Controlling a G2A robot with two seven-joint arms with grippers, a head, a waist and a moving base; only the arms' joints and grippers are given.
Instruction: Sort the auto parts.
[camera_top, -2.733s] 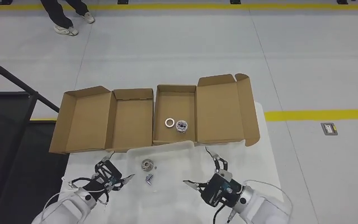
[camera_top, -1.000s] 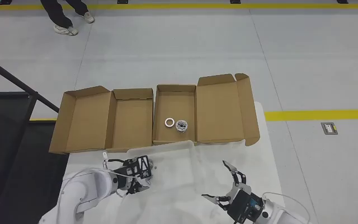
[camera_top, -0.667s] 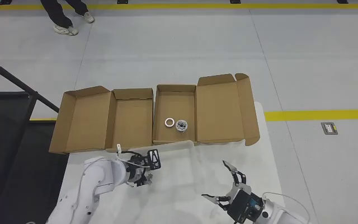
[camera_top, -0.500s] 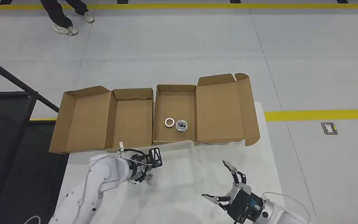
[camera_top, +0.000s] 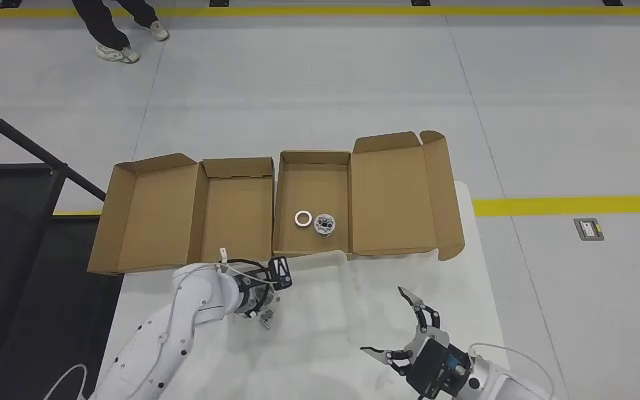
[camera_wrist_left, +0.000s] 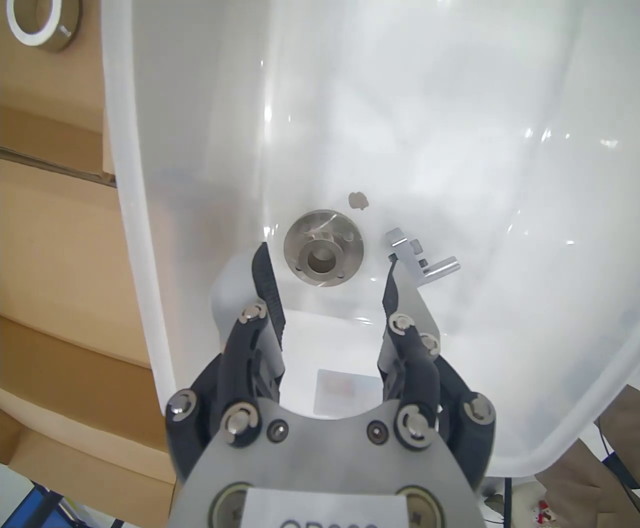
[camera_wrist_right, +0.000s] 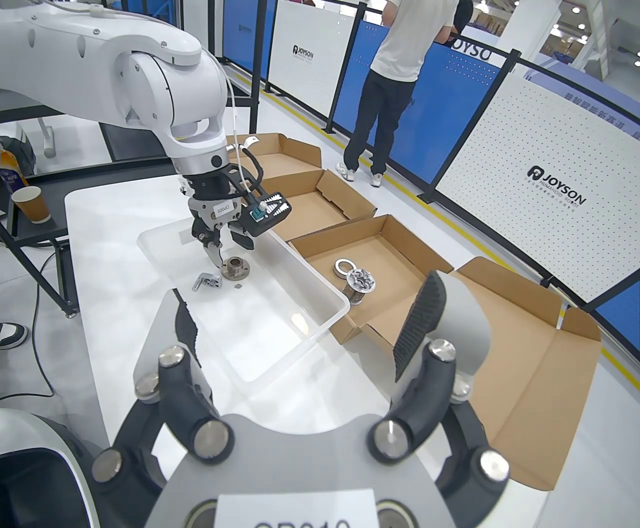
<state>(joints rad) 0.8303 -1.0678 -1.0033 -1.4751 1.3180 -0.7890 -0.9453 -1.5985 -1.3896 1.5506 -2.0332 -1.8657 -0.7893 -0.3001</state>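
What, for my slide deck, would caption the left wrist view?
Open left gripper poised over a flanged metal hub in a clear bin, small bracket beside it.

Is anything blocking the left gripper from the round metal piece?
No, nothing visible. The left gripper hangs over the round metal piece in the tray, jaws open either side. A small bracket lies just outside.

You'll find a paper cup (camera_wrist_right: 30, 204) standing upright on the black stand (camera_top: 28, 250) off to one side; a yellow line (camera_top: 560, 206) crosses the grey floor, and white pegboard panels (camera_wrist_right: 520, 135) alternate with blue panels (camera_wrist_right: 240, 30) along the barrier
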